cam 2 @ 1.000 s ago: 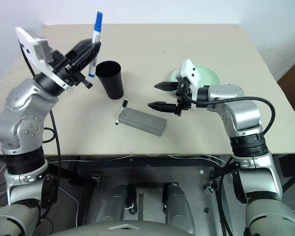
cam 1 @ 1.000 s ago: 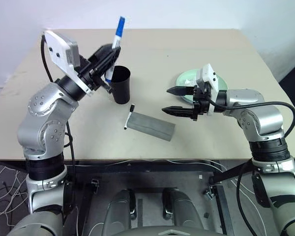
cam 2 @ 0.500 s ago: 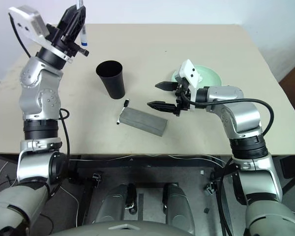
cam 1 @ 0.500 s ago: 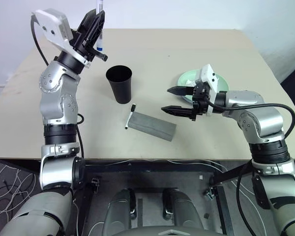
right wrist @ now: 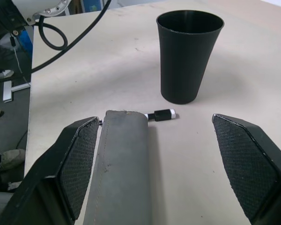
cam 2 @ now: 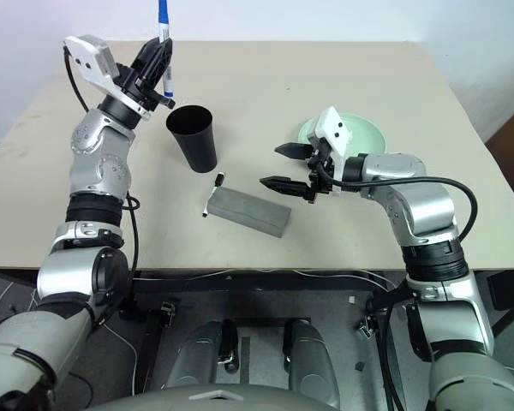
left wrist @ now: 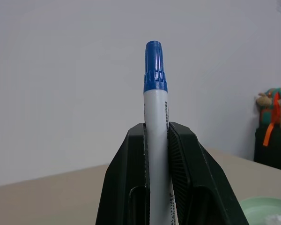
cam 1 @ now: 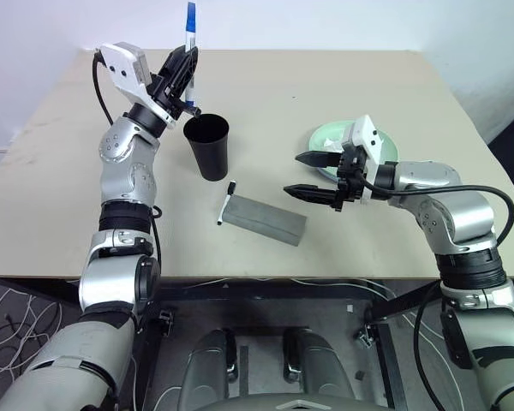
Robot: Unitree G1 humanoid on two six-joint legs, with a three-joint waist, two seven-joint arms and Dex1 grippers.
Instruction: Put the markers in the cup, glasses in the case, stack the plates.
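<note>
My left gripper (cam 1: 182, 75) is shut on the blue-capped marker (cam 1: 190, 19), held upright with its cap up. It hangs just above and left of the rim of the black cup (cam 1: 207, 145). The black-capped marker (cam 1: 225, 204) lies on the table at the left end of the closed grey case (cam 1: 264, 221). My right gripper (cam 1: 291, 174) hovers open to the right of the case, with nothing between its fingers. Behind it sits a pale green plate (cam 1: 324, 135), partly hidden by the wrist. The glasses are out of view.
The tan table (cam 1: 343, 81) has bare room behind the cup and along its left side. In the left wrist view a white crumpled thing (left wrist: 278, 219) lies on the green plate (left wrist: 260, 206).
My left arm has stretched forward, bringing the blue-capped marker from high at the far left back toward the cup. The right arm has held still.
</note>
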